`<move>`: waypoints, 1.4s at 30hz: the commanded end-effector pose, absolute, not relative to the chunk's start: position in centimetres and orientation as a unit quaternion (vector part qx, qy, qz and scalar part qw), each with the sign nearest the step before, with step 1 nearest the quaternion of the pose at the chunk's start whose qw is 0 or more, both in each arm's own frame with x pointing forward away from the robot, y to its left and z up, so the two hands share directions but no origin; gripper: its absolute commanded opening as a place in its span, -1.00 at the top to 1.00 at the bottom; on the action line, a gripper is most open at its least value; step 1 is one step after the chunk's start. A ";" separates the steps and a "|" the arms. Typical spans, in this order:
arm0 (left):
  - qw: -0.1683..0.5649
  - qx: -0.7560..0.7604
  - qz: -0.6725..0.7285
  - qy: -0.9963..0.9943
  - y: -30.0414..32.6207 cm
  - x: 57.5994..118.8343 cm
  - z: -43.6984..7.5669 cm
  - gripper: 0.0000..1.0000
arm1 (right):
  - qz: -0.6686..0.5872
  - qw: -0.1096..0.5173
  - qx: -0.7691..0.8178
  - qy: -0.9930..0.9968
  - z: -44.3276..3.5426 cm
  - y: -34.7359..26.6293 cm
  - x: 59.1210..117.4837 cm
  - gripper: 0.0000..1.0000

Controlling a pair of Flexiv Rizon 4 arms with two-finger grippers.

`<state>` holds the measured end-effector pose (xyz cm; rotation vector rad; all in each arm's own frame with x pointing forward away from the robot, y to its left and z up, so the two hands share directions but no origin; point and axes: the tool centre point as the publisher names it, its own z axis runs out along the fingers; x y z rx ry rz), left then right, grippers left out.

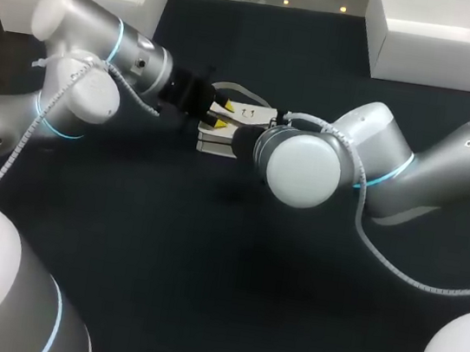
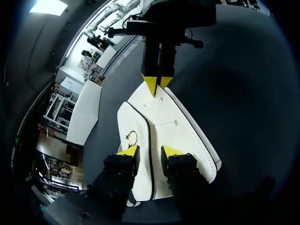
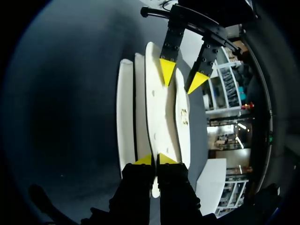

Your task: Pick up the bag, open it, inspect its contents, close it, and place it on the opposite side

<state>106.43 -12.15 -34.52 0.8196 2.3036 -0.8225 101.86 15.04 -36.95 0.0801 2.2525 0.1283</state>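
Bag (image 2: 173, 126) mid-table (image 1: 207, 251), a gripper at each end.
R gripper (image 3: 155, 159) tips pinched together on one bag end; L gripper (image 2: 150, 151) at opp. end, tips apart over the flap edge, not clamping.

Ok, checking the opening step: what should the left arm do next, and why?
Probably close the left gripper on the flap of the bag: its fingers stand open astride the flap's edge, while the right gripper pinches the far end.
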 end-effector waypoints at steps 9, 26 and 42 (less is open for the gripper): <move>0.295 0.306 -0.285 0.859 -13.2 107.1 -34.9 0.59 | 0.052 0.430 0.032 0.901 -37.1 15.0 101.8 1.00; 0.302 0.280 -0.262 0.873 -13.3 108.4 -35.1 0.91 | 0.052 0.430 0.032 0.901 -37.1 15.0 101.8 1.00; 0.227 0.220 -0.291 0.903 -12.3 109.9 -32.2 1.00 | 0.052 0.430 0.032 0.901 -37.1 15.0 101.8 1.00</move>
